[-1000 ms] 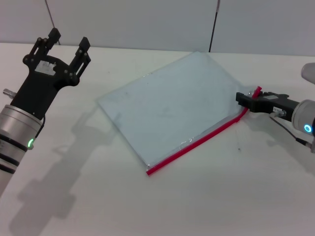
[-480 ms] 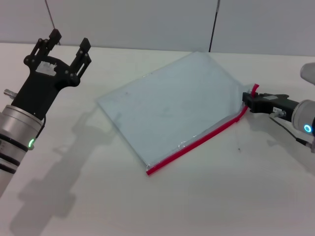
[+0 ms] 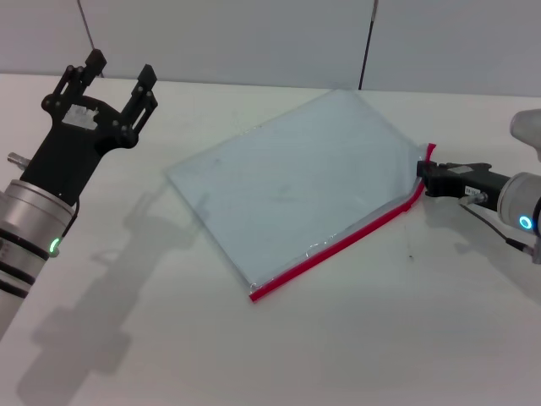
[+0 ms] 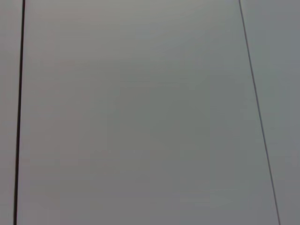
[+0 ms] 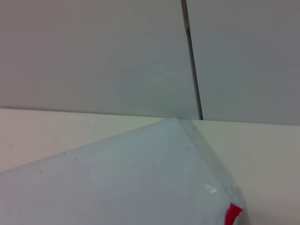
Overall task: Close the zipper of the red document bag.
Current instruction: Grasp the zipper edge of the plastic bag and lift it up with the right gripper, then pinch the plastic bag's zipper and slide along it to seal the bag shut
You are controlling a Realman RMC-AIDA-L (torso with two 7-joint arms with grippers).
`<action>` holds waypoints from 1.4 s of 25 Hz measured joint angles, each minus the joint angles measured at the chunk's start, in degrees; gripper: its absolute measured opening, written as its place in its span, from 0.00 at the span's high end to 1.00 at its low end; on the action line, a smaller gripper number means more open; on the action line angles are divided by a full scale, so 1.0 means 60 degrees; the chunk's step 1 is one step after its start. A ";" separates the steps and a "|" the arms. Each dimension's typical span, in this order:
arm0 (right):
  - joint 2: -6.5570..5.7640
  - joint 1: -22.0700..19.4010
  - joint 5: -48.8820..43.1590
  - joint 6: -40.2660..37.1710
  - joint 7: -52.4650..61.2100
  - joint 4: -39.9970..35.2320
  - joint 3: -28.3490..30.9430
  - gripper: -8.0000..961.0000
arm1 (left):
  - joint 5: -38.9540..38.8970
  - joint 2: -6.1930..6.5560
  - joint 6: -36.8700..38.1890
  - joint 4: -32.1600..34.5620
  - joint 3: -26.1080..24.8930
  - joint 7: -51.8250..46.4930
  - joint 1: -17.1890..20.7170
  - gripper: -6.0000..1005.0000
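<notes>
The document bag lies flat and slanted in the middle of the white table, a pale blue-grey pouch. Its zipper runs as a red strip along the near right edge, with a small red tab sticking up at the far right corner. My right gripper lies low at that corner, shut on the zipper's end. In the right wrist view the bag fills the lower part, with the red tab at the edge. My left gripper is held up at the far left, open and holding nothing.
The white table stretches around the bag, with a grey panelled wall behind it. The left wrist view shows only that wall.
My right gripper has closed on the bag's corner, and the red tab now stands just left of it. The left arm has not moved.
</notes>
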 joint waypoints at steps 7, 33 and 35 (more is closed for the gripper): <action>-0.0002 -0.0023 0.0003 -0.0211 0.0004 0.0044 -0.0015 0.98 | 0.0000 0.0000 0.0000 0.0000 0.0000 0.0000 0.0000 0.32; 0.0011 0.0094 0.0049 -0.3052 0.0970 0.0105 0.0037 0.98 | 0.0015 -0.0037 -0.2175 -0.0571 0.3140 0.0028 -0.1446 0.33; 0.0018 0.0148 0.0046 -0.3211 0.0970 0.0129 0.0043 0.98 | 0.0015 -0.0043 -0.2411 -0.0619 0.3293 0.0058 -0.1567 0.33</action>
